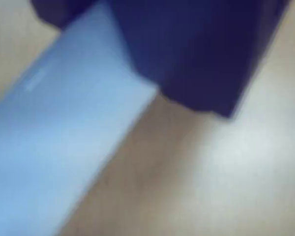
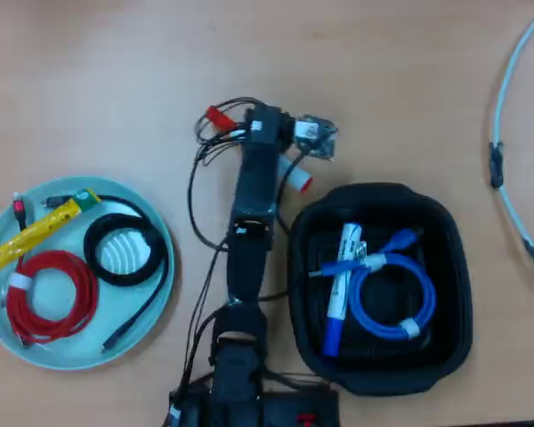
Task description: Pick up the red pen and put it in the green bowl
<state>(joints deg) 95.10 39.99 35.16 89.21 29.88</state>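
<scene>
The red pen [image 2: 295,174] lies on the wooden table just above the black tray; its white barrel and a red end stick out from under the arm in the overhead view. In the blurred wrist view it [image 1: 64,147] is a pale diagonal bar filling the left side. My gripper [image 2: 280,160] is right over the pen, its jaws hidden under the arm. A dark jaw block [image 1: 196,54] sits against the barrel in the wrist view; whether it grips cannot be told. The green bowl [image 2: 71,349] sits at the far left.
The bowl holds a yellow strip [image 2: 31,233], a red cable coil [image 2: 49,294] and a black cable coil [image 2: 125,249]. The black tray [image 2: 383,194] at the right holds a blue-capped marker [image 2: 338,285] and a blue cable [image 2: 396,298]. A white cable [image 2: 507,133] curves along the right edge.
</scene>
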